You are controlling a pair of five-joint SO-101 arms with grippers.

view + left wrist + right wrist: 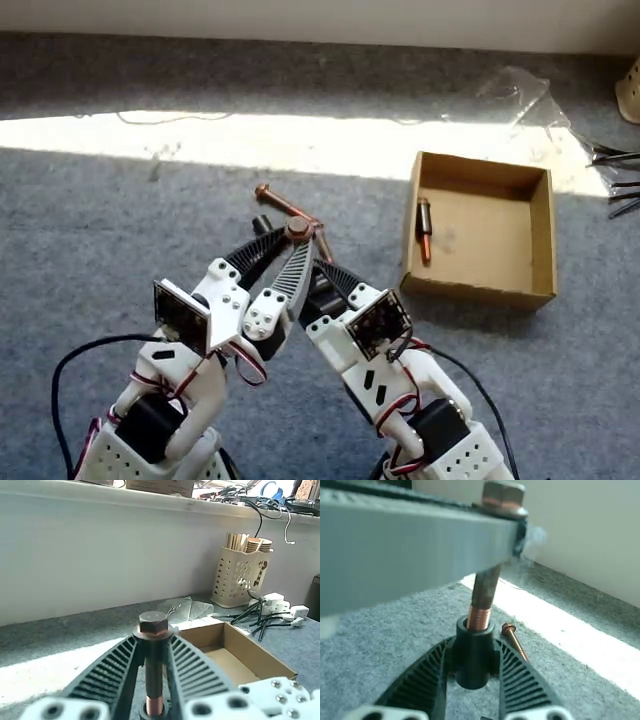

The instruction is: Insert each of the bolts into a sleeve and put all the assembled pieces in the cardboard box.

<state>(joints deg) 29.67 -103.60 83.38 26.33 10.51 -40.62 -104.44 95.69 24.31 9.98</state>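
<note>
The left claw (153,647) is found clamped on a bolt (153,626). The bolt is held upright, its hexagonal head resting above the fingertips and its shank passing down between them. The right claw (473,651) is found clamped on a black sleeve (471,666), which is also held upright. The copper-coloured threaded end of the bolt is seen at the mouth of the sleeve, just inside its rim; most of the shank is outside.

In the high view the two claws are observed to meet near the middle of the desk (100,240), the left one lying over the right. A second bolt (283,204) is noted flat on the desk at 11 o'clock from the meeting point, just beside it. A second sleeve (262,222) is recorded at 10 o'clock, close to that bolt. The two do not touch.

The cardboard box (478,290) is placed at 3 o'clock from the claws, apart from them, with its opening upward. One assembled piece (424,230) is seen lying on the box floor against the wall nearest the claws.

A slotted basket of wooden sticks (242,575) and black cables (615,185) are noted beyond the box at 1 to 2 o'clock.
</note>
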